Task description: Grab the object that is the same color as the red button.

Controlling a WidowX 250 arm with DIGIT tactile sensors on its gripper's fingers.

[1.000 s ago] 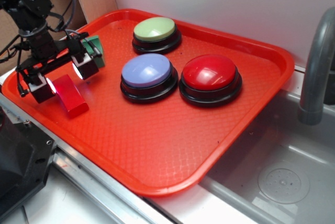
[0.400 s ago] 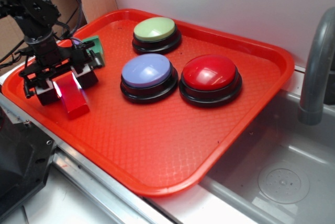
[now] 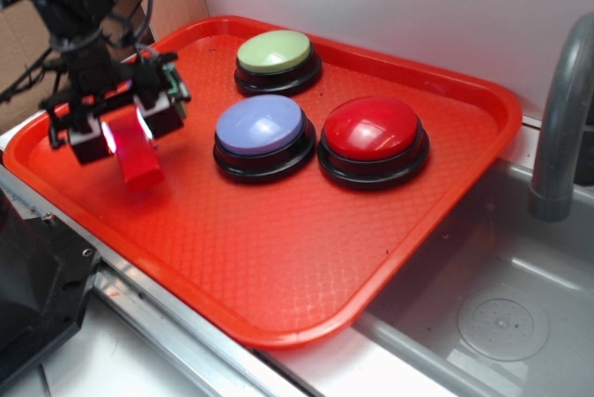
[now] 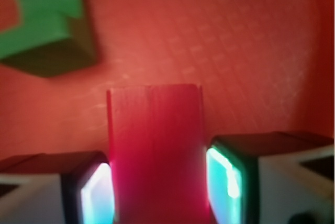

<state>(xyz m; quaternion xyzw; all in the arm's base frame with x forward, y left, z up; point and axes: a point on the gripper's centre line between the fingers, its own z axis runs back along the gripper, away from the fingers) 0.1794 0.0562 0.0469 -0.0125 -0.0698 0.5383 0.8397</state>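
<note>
**Claw grips the red block at the tray's left end**

Exterior view: a red tray [image 3: 306,258] sits next to a sink, w/ a grey faucet [image 3: 561,109] at right. On it stand 3 big dome buttons: pale green [image 3: 276,52] at the back, lilac-blue [image 3: 262,126] in the middle, the red button [image 3: 373,130] just right of it. At the far left the black robot arm reaches down; its claw [image 3: 123,126] is closed on the red block [image 3: 137,154], one pad on each long side. The block appears tilted, its near end hanging below the pads, prob. just clear of the tray floor, though contact is hard to judge. A green block [image 3: 174,91] sits right behind the claw, mostly hidden.

Wrist view: blurry, but the red block [image 4: 156,150] fills the gap betw. two glowing pads [image 4: 225,174], both pressed flush to its sides. The pads meet the narrow width, likely because that's the span they can close over. Green block [image 4: 44,22] lies apart, upper left. Grasp looks made; the colour match w/ the red button is right.
</note>
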